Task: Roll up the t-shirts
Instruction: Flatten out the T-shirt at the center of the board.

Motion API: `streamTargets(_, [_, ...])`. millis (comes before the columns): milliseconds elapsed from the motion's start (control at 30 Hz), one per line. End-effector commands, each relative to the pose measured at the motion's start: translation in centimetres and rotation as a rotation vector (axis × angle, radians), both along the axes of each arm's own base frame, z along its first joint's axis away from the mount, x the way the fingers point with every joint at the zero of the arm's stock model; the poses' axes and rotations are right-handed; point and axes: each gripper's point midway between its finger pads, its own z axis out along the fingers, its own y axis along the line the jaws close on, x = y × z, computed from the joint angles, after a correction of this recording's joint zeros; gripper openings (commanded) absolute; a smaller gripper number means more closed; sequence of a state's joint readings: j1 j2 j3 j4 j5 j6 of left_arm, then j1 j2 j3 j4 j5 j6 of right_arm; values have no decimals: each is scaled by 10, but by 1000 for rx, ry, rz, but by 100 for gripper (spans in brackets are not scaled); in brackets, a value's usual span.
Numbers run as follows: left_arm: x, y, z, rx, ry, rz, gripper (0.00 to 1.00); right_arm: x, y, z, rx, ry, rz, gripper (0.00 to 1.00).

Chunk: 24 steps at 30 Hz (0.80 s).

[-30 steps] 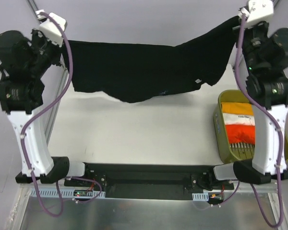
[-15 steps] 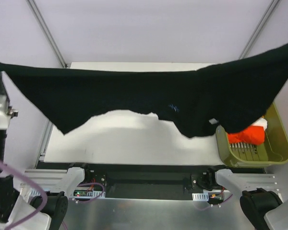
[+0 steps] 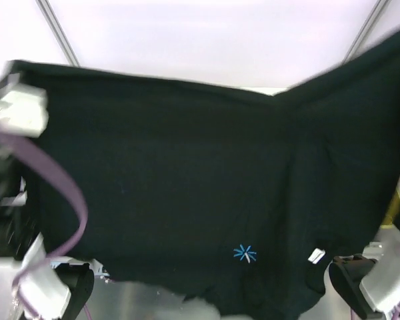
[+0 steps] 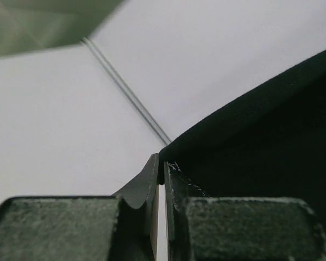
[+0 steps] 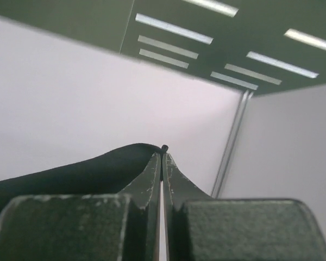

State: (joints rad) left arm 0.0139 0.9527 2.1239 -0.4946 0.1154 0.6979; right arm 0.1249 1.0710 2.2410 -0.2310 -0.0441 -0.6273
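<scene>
Left wrist view: we note the left end effector (image 4: 162,163) pinched tight on the top edge of the large black cloth t-shirt (image 4: 271,152), with the cloth running off toward 3 o'clock.

Right wrist view: the right end effector (image 5: 162,155) is likewise clamped on a shirt edge, and the cloth trails toward 8 o'clock.

Top view: the shirt hangs spread in the air between both arms. The small blue starburst print (image 3: 245,253) sits at 5 o'clock, with a white label (image 3: 316,256) near it toward 3 o'clock. A pale wall (image 3: 207,40) stands beyond at 12 o'clock.
</scene>
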Motion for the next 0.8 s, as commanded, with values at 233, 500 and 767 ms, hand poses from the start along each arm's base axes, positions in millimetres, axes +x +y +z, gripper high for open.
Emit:
streamTargets(233, [231, -36, -298, 20, 866, -235, 0, 286, 51, -261, -154, 697, 56, 1])
streamTargets(500, [331, -26, -490, 5, 1328, -218, 0, 428, 76, -471, -239, 1117, 26, 1])
streamTargets(767, [404, -7, -547, -58, 1402, -122, 0, 549, 75, -540, -391, 1116, -184, 1])
